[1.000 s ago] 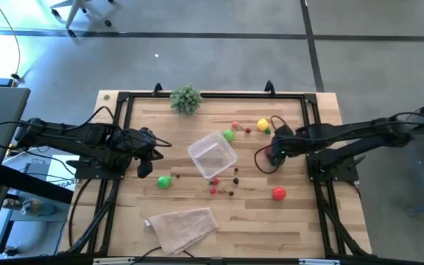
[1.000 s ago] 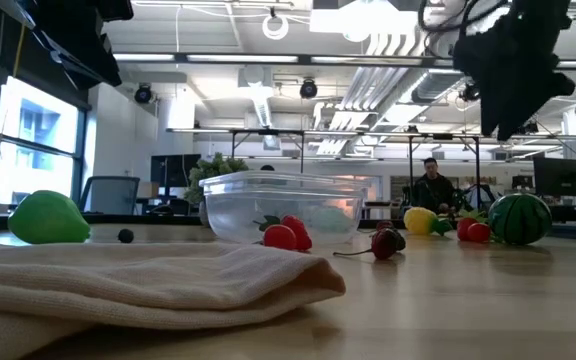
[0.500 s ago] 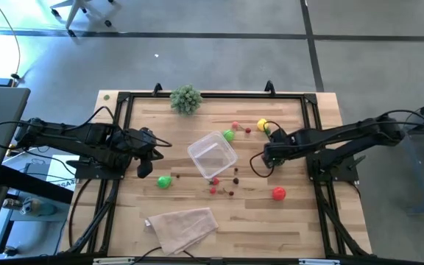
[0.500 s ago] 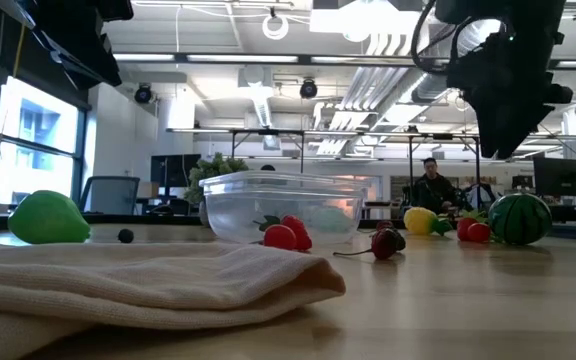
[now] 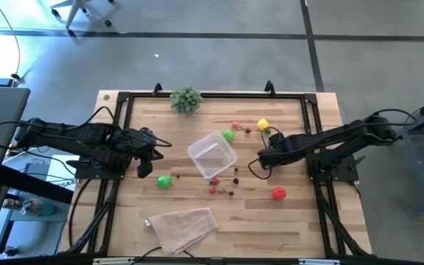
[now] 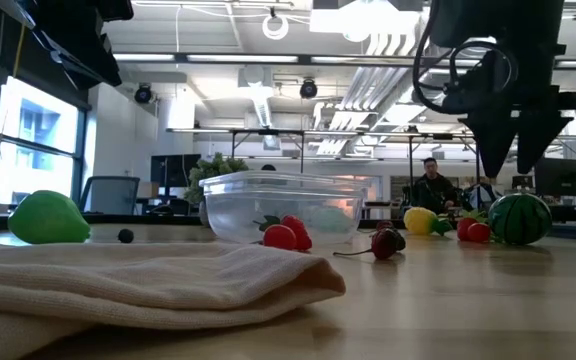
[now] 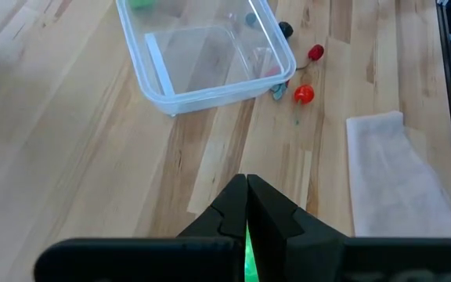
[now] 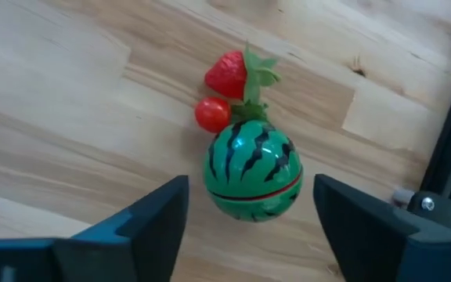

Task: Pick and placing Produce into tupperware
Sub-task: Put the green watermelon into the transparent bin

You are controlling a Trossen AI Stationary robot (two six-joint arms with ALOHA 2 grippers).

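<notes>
From above, the right gripper (image 5: 262, 157) sits just right of the tupperware (image 5: 213, 154), and it's way closer to the loose produce at the table's far side than the left gripper (image 5: 147, 153) is, which just waits parked left of the box. The little green watermelon (image 5: 229, 135) lies under the right gripper, with a strawberry (image 5: 236, 126) just beyond it. Low view: the right gripper (image 6: 517, 160) hangs above the table with its fingers apart, tips pointing down, and the watermelon (image 6: 520, 218) is pretty much right underneath. Left wrist cam: fingers (image 7: 233, 210) pressed together on nothing, clear box (image 7: 203, 53) ahead, nothing inside as far as I can see. Right wrist cam is the money shot: the watermelon (image 8: 251, 170) sits dead centre between the two spread fingers (image 8: 143, 223), round ball so no long axis to worry about, shiny green with dark stripes and a red band. A strawberry (image 8: 232, 73) and a tiny tomato (image 8: 211, 114) touch its far side, so I'd guess a straight drop could nudge those.
</notes>
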